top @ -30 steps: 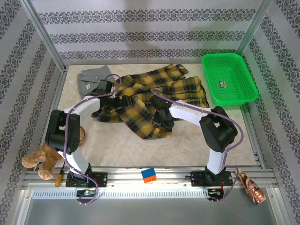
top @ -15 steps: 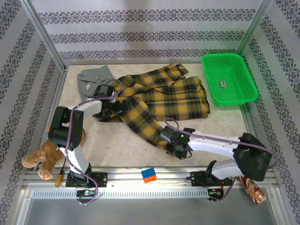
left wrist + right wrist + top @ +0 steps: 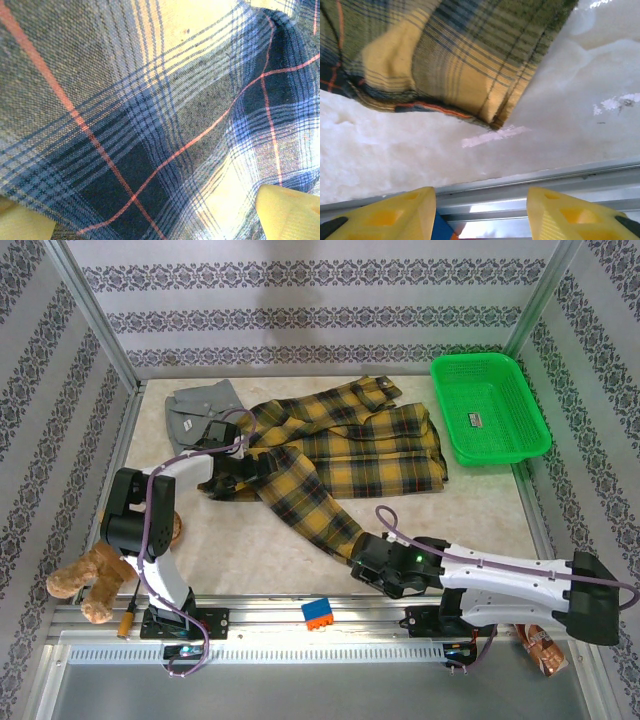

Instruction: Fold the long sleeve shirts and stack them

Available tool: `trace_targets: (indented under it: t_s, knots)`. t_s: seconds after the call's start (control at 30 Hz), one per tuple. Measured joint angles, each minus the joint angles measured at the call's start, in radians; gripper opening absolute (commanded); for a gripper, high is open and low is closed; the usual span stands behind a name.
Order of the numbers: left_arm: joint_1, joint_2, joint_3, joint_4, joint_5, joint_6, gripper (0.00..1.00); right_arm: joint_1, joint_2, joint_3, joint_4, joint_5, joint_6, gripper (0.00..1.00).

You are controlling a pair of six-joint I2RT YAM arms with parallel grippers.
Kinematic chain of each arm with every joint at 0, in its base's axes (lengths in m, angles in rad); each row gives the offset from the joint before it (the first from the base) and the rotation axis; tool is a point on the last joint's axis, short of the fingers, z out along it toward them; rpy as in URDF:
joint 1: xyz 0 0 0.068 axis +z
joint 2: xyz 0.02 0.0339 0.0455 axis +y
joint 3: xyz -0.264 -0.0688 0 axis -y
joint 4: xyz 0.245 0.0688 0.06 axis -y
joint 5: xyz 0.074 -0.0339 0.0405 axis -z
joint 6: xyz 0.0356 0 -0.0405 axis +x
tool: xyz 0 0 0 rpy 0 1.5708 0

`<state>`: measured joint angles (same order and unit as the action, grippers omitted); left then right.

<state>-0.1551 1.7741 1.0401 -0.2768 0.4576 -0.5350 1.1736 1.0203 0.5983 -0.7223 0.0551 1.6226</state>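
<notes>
— Differs from a second ago how?
— Finds the right arm (image 3: 500,575) no longer bent over the middle of the bench (image 3: 260,555) but stretched low along the near edge, elbow far right. Finds the sleeve (image 3: 310,502) of the plaid shirt (image 3: 370,445) drawn out toward that edge too.
— And the right hand (image 3: 365,570)?
— Shut then; about half open now, gripping nothing. From its wrist: yellow fingertips (image 3: 395,212) apart over bare bench and rail (image 3: 545,182), sleeve end just beyond, untouched.
— Anything at the left wrist not seen from above?
— Close weave: thin red lines across black and yellow, a fingertip at each lower corner, well apart. Wide open, then, the left hand (image 3: 240,472), set down on the plaid's left side, left arm (image 3: 150,490) arched forward as before.
— And the grey shirt (image 3: 195,405)?
— Far left of the bench, behind the left arm, beside the plaid.
</notes>
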Motion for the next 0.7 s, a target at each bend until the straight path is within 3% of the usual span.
trace_targets:
  t_s: [0.03, 0.17, 0.27, 0.43, 0.7]
  knots:
    - [0.0, -0.002, 0.0, 0.0, 0.004, 0.0, 1.0, -0.003, -0.008, 0.002, -0.003, 0.014, 0.007, 0.53]
    - [0.002, -0.023, -0.016, -0.001, 0.031, -0.005, 1.0, -0.229, -0.034, -0.017, 0.013, 0.037, 0.017, 0.51]
    - [0.008, -0.033, -0.016, 0.0, 0.05, -0.012, 1.0, -0.307, -0.018, -0.031, 0.016, 0.042, 0.002, 0.5]
    - [0.02, -0.053, -0.022, 0.0, 0.073, -0.027, 1.0, -0.371, 0.063, -0.024, 0.041, 0.018, -0.056, 0.5]
    - [0.045, -0.087, -0.023, 0.0, 0.097, -0.053, 1.0, -0.373, 0.234, 0.016, 0.081, -0.053, -0.114, 0.47]
